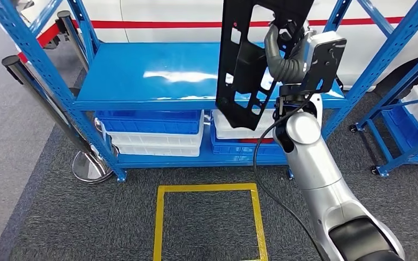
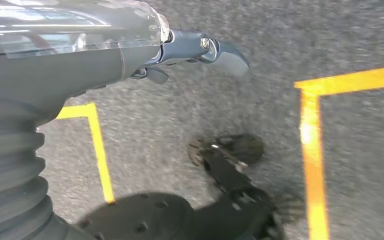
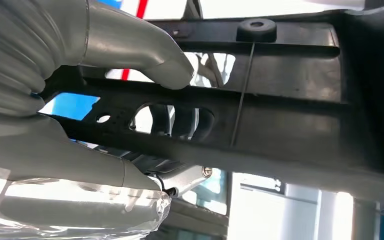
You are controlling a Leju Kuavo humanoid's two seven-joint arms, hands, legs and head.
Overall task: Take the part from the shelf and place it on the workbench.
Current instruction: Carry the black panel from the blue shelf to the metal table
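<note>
The right robot hand [image 1: 286, 46] grips the black part [image 1: 245, 65], raised just above the shelf [image 1: 141, 73]; the part looks stiff, light, slotted; a rib by a slot suits gripping; the left robot hand [image 2: 200, 47] hangs empty, fingers curled.

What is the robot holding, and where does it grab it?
Its right hand grips the black part near the upper edge; the left hand holds nothing.

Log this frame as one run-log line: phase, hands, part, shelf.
phase: part lifted | right hand: grips black part, held upright above blue shelf | left hand: hangs over carpet, holds nothing | workbench: not seen
</note>
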